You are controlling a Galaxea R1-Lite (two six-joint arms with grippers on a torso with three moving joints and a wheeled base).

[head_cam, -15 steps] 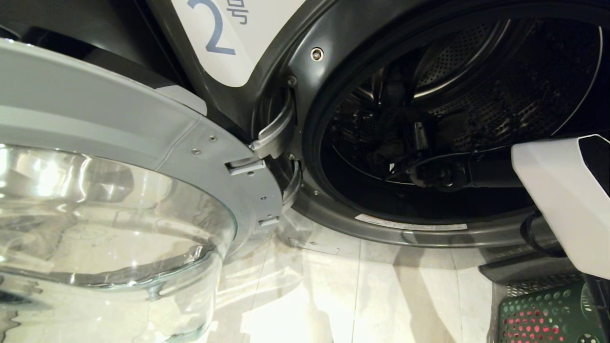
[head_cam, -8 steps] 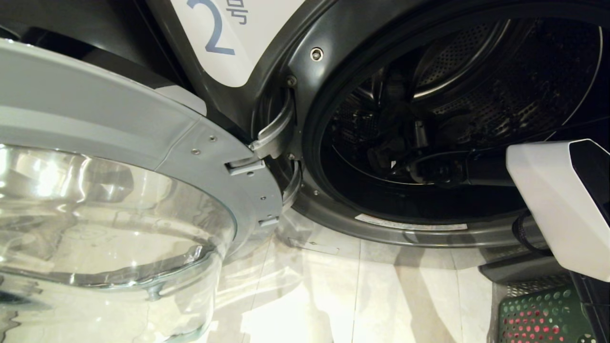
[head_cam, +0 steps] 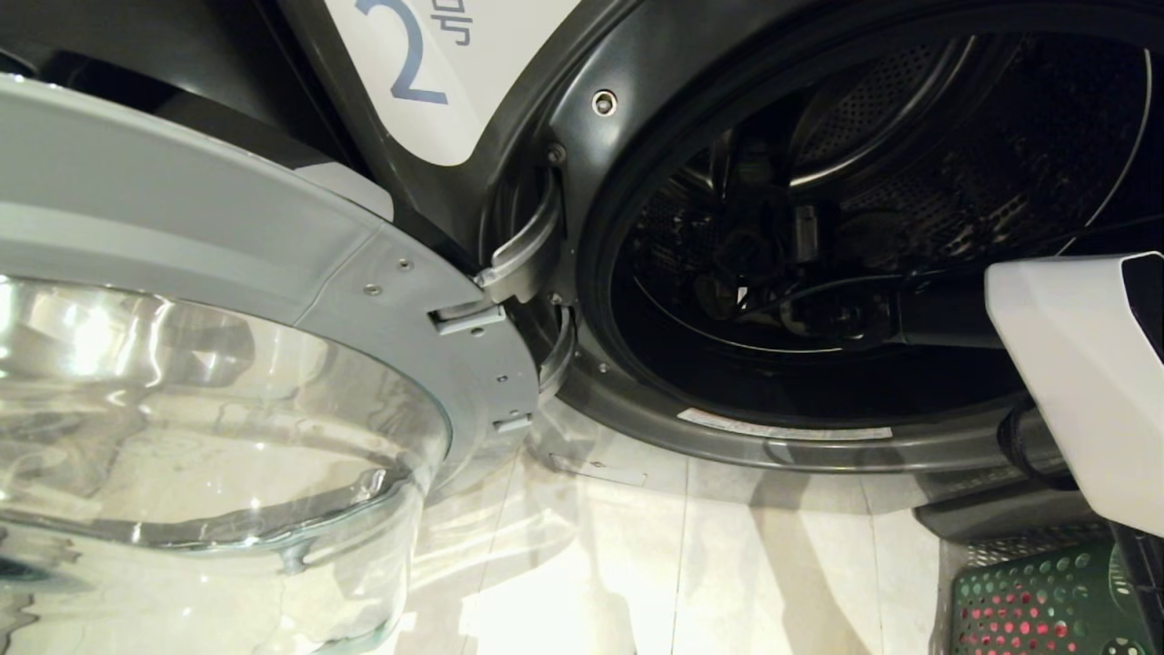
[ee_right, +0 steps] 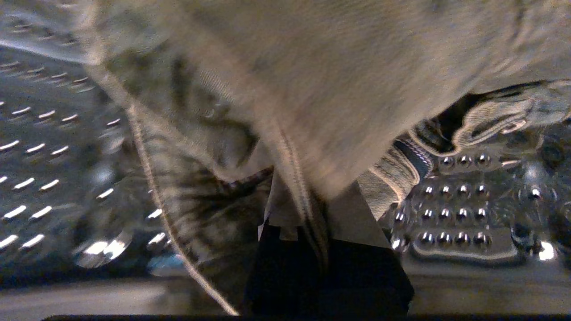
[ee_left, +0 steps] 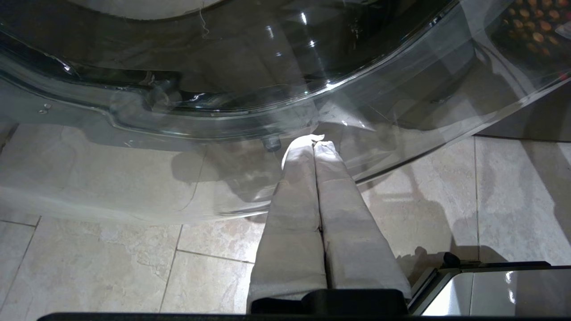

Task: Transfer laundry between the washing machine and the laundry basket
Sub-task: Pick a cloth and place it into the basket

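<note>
My right tool [ee_right: 303, 209] is clamped on the garment [ee_right: 312, 89] inside the drum [head_cam: 909, 182]. Pulled out, it may snag the rim at six o'clock or slip free. My left tool [ee_left: 314, 142] is parked, closed.

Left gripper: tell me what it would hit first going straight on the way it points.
The left gripper, shut, points at the glass bowl of the open door. That glass looks first in line, close ahead, though its transparency leaves the gap unclear.

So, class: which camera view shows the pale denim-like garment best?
The right wrist view: the pale denim-like garment fills it, pinched in the right gripper inside the drum. The head view shows only the dark drum; no garment can be made out. The left wrist view shows none.
</note>
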